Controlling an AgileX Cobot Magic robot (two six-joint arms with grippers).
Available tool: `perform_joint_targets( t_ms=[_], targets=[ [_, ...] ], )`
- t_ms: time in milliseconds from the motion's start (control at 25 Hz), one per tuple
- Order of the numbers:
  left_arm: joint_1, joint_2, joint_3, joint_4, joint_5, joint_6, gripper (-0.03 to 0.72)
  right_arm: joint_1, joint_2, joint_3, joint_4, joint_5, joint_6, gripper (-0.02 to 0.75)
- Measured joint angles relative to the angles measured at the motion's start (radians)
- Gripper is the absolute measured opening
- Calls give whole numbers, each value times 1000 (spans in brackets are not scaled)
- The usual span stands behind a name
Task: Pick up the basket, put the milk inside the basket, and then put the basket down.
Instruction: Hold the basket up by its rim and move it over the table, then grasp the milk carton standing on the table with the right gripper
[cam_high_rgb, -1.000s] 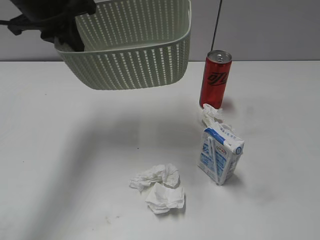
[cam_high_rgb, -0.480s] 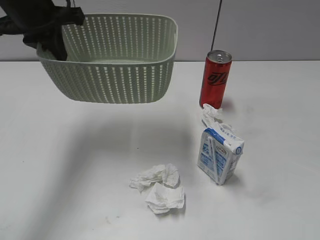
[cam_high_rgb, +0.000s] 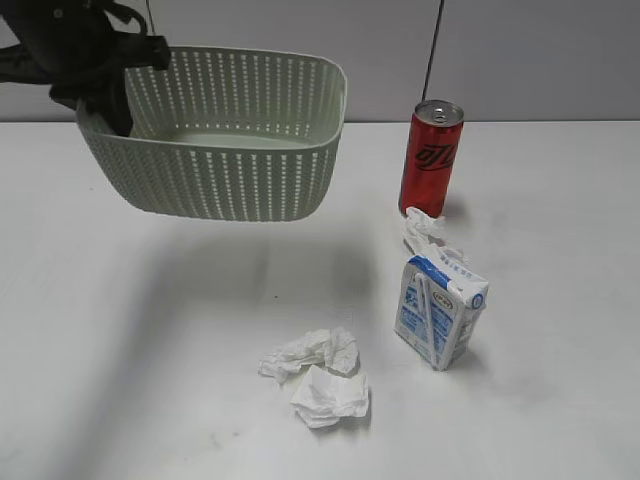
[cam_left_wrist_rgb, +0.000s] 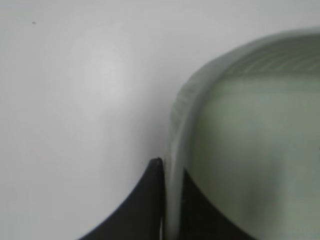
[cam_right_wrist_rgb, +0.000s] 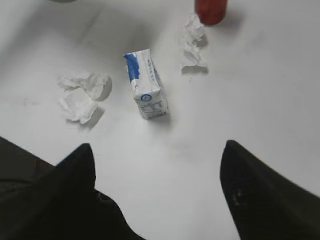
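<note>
The pale green basket (cam_high_rgb: 230, 150) hangs in the air at the back left, tilted, its shadow on the table below. My left gripper (cam_high_rgb: 103, 98) is shut on the basket's left rim; the left wrist view shows the rim (cam_left_wrist_rgb: 175, 165) pinched between the black fingers (cam_left_wrist_rgb: 170, 200). The white-and-blue milk carton (cam_high_rgb: 438, 310) stands upright on the table at the right, well apart from the basket. It also shows in the right wrist view (cam_right_wrist_rgb: 146, 85). My right gripper (cam_right_wrist_rgb: 157, 160) is open and empty, above the table in front of the milk, and out of the exterior view.
A red drink can (cam_high_rgb: 430, 158) stands behind the milk, with a crumpled tissue (cam_high_rgb: 422, 228) between them. Two more crumpled tissues (cam_high_rgb: 318, 375) lie left of the milk near the front. The white table (cam_high_rgb: 150, 350) is bare under the basket.
The basket has come down and shifted left, levelling out from a steep tilt so its inside floor now shows. The milk, can and tissues have not moved.
</note>
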Motion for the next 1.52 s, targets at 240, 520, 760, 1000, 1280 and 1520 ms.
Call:
perform_joint_targets(
  t_ms=[240,520,760,1000,1280,1520],
  targets=[
    [0,3,0,1,-7,0,0,181,322,-135,-108,-8,6,589],
    [0,3,0,1,-7,0,0,289,621,-249,-137,-75,17,589],
    [0,3,0,1,-8,0,0,289,817,-289,-144,-120,19,589],
    [0,3,0,1,-8,0,0,289,934,-289,-146,-152,18,589],
    [0,3,0,1,-9,0,0,289,996,-289,-146,-186,16,589],
    [0,3,0,2,-11,0,0,291,1009,-289,-139,-197,15,423]
  ],
)
